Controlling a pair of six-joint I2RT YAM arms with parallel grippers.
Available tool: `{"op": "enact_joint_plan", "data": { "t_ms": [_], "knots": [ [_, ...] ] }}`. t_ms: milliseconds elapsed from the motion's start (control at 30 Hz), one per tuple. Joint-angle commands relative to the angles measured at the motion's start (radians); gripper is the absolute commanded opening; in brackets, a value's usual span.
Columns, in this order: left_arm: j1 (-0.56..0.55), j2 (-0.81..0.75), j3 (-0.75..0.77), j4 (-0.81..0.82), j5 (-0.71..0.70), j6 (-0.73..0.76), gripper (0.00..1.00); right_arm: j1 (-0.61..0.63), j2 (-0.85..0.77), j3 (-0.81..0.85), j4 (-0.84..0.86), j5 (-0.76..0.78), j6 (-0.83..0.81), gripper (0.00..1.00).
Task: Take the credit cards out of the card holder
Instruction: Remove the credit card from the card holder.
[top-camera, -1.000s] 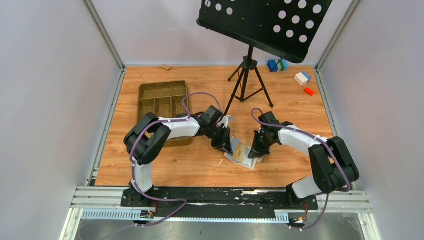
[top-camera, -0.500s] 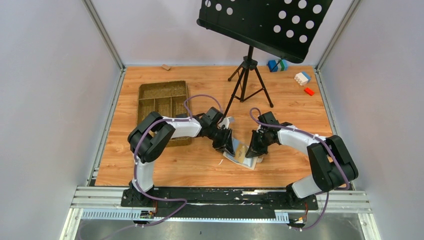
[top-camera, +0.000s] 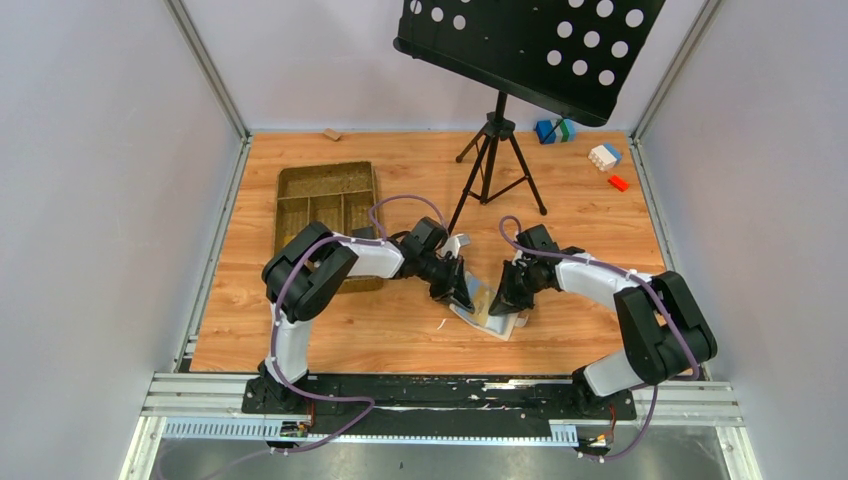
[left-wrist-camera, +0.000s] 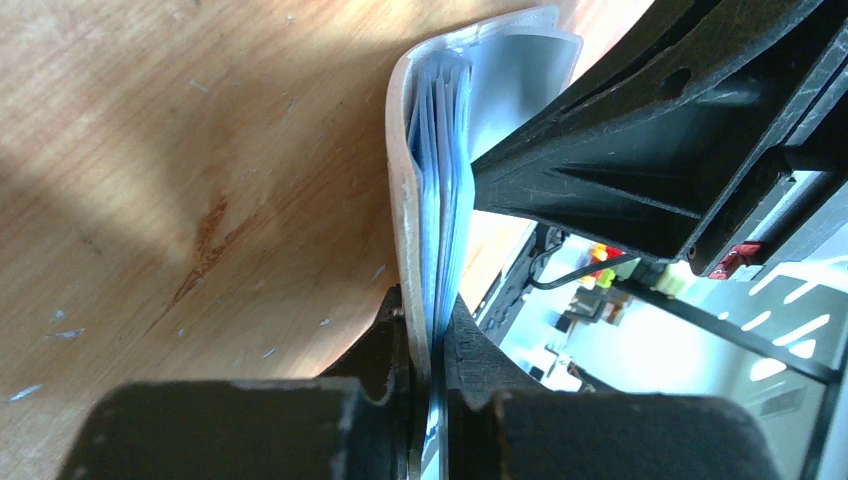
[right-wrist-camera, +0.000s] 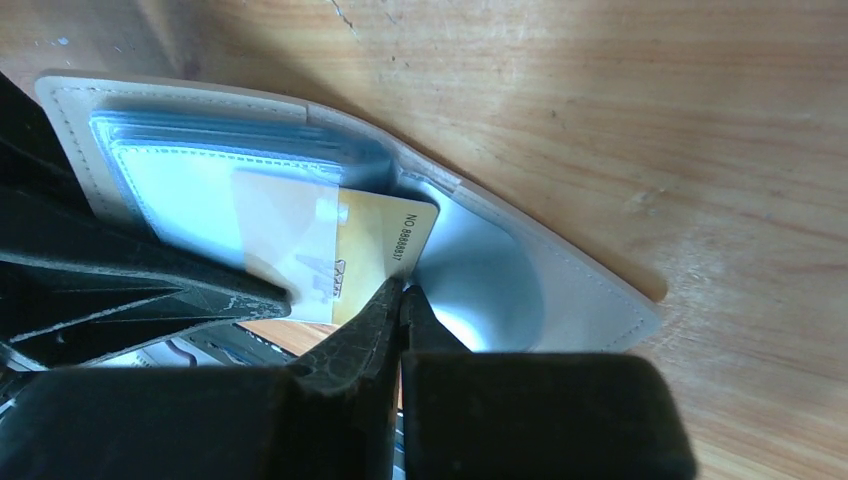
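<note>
The cream-beige card holder (top-camera: 497, 322) lies open on the wooden table between both arms. My left gripper (top-camera: 462, 292) is shut on its left cover and light blue sleeves (left-wrist-camera: 432, 340), holding that side of the card holder (left-wrist-camera: 405, 180) upright. An orange-yellow credit card (right-wrist-camera: 385, 250) sticks partway out of a clear sleeve of the card holder (right-wrist-camera: 570, 290). My right gripper (right-wrist-camera: 403, 290) is shut on the card's lower corner; it also shows in the top view (top-camera: 503, 300). The silver-grey and black cards are hidden.
A woven brown compartment tray (top-camera: 327, 205) lies to the left behind the left arm. A music stand's tripod (top-camera: 495, 160) stands just behind the grippers. Toy blocks (top-camera: 604, 157) and a small wooden block (top-camera: 331, 134) lie at the far edge.
My right gripper has moved slightly left onto the card holder. My left arm has shifted a little right, still holding the cover.
</note>
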Motion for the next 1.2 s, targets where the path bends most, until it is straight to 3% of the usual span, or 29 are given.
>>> {"op": "enact_joint_plan", "data": {
  "t_ms": [0,167,300,400,933,1167],
  "knots": [
    [-0.006,-0.013,-0.036,0.109,-0.001,-0.042,0.00,0.001,-0.021,0.011,0.006,0.026,0.008,0.02],
    [0.000,-0.033,-0.056,0.167,0.029,-0.104,0.00,-0.016,-0.160,0.024,-0.063,0.046,-0.003,0.10],
    [0.022,-0.092,-0.061,0.191,0.043,-0.157,0.00,-0.038,-0.294,0.016,-0.099,0.028,0.017,0.32],
    [0.033,-0.131,-0.066,0.240,0.070,-0.226,0.00,-0.053,-0.380,-0.003,-0.085,-0.016,0.062,0.41],
    [0.040,-0.237,-0.112,0.550,0.122,-0.534,0.00,-0.191,-0.488,-0.021,0.010,-0.245,0.194,0.51],
    [0.040,-0.206,-0.170,0.999,0.125,-0.845,0.00,-0.223,-0.499,-0.046,0.134,-0.363,0.273,0.45]
  ]
}}
